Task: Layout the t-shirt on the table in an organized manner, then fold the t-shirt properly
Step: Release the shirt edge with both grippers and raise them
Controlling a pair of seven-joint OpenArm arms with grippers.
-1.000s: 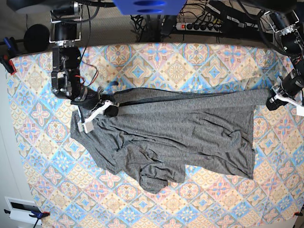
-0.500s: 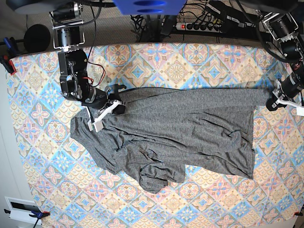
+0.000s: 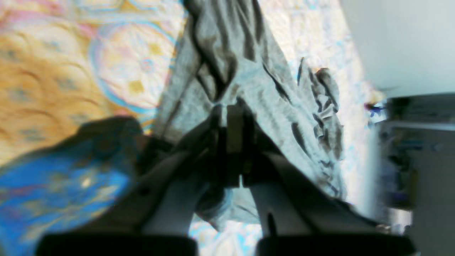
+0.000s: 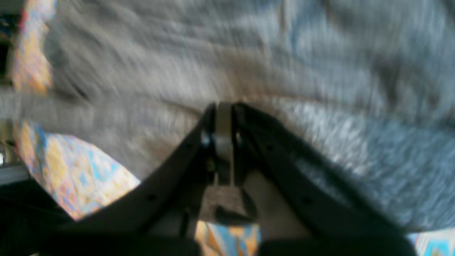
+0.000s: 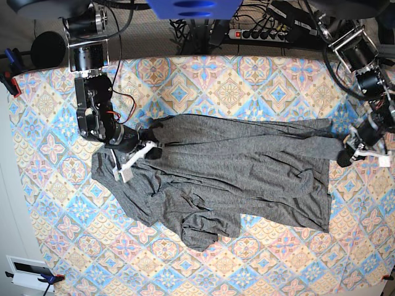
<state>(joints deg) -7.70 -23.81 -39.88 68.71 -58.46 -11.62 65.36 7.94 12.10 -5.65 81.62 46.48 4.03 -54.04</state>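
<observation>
STEP: laying out, not yet folding | t-shirt (image 5: 234, 172): spread crumpled across middle of table (image 5: 259, 80), sleeve bunched at near edge | left gripper (image 5: 343, 159): pinching hem corner | right gripper (image 5: 150, 150): clamped on collar-side fabric | NEXT: likely calls for pulling apart to flatten wrinkles

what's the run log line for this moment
phase: layout | left gripper: shut on t-shirt | right gripper: shut on t-shirt | table: shirt rumpled, unfolded

The dark-grey t-shirt (image 5: 234, 176) lies rumpled and spread sideways across the tiled, floral-patterned table (image 5: 259, 80), one sleeve bunched beneath.
</observation>
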